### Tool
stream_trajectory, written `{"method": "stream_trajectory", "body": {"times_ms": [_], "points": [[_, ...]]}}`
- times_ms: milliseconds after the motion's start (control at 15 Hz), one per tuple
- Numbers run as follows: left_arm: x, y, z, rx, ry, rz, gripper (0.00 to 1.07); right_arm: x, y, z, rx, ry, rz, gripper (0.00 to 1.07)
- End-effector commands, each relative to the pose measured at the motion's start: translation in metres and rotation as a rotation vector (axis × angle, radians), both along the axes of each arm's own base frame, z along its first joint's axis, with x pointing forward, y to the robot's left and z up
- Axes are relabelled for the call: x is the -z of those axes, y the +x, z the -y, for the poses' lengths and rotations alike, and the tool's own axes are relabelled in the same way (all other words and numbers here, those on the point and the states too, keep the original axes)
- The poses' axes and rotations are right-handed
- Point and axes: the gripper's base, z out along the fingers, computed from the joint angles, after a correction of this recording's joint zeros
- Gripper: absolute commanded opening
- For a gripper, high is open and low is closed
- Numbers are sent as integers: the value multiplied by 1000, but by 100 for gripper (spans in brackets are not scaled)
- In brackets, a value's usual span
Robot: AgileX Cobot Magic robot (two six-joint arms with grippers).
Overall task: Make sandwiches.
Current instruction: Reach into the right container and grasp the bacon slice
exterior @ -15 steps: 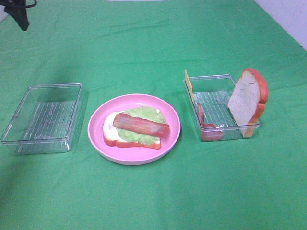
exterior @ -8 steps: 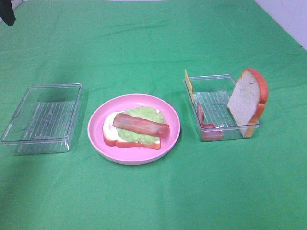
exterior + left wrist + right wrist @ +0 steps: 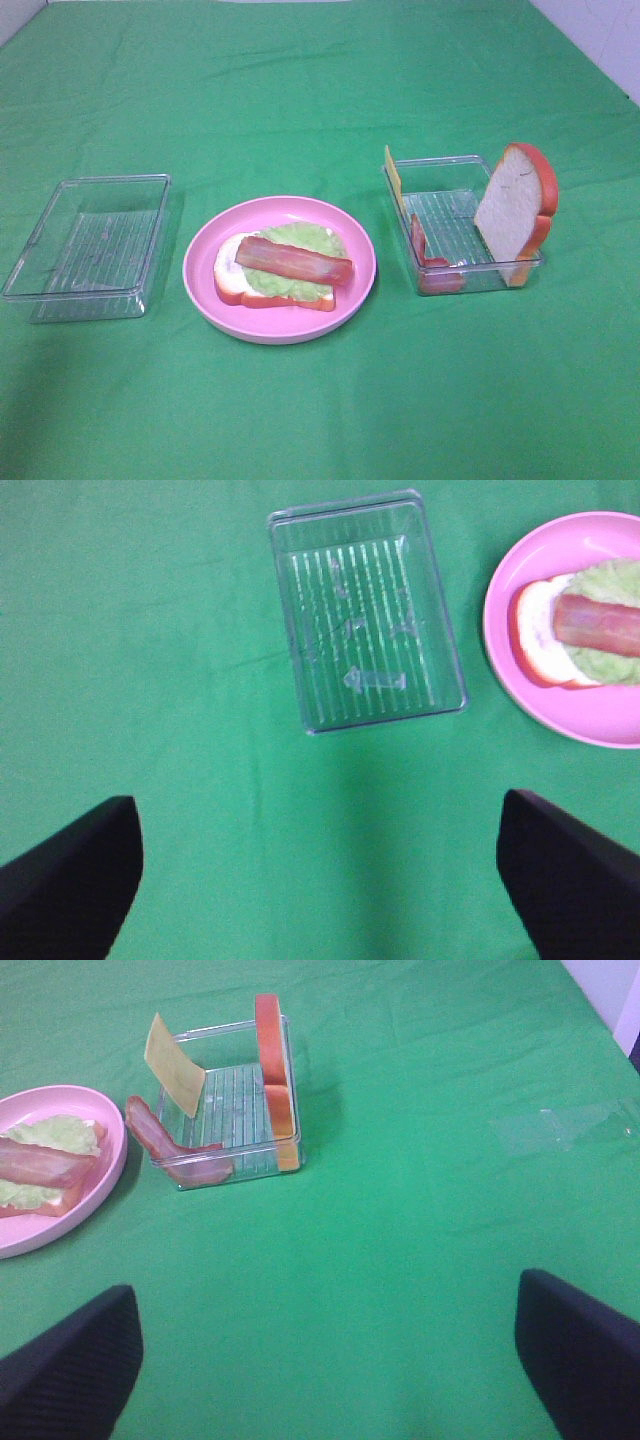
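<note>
Hands: left gripper point(image 3: 318, 815) and right gripper point(image 3: 327, 1290) wide apart, empty | Next, I think: pinch cheese slice point(image 3: 175, 1052) by its top edge | Tip: lay it flat on the bacon point(image 3: 293, 262) on the plate point(image 3: 198, 265)

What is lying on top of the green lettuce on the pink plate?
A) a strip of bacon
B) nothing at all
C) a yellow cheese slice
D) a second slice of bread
A: a reddish bacon strip lies across the lettuce on the pink plate, while the cheese slice and the other bread slice stand in the clear tray.
</note>
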Motion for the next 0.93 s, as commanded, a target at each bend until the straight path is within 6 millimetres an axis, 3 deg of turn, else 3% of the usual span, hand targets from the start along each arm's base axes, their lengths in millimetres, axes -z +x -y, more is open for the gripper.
{"method": "stream_trajectory", "body": {"times_ms": [67,200,267,333,400,600,733,867,933], "points": [[2,-41,-8,-30,6,70,89,-1,-1,0,-5,-13,26,97],[13,-88,-17,-35,6,149,89,-1,-1,0,-5,-13,26,97],[15,-98,-18,-36,6,172,89,-1,-1,0,-5,-13,26,97],[21,-120,-23,-42,13,232,89,-1,-1,0,-5,-13,26,97],[32,-161,-30,-44,-3,350,89,-1,-1,0,-5,-13,26,97],[44,-200,-34,-34,-37,511,89,-1,-1,0,-5,-13,26,97],[62,-217,-34,-4,-63,598,89,-1,-1,0,-5,-13,26,97],[78,-222,-31,28,-87,636,89,-1,-1,0,-5,-13,26,97],[91,-210,-26,63,-103,593,89,-1,0,0,-5,-12,23,97]]}}
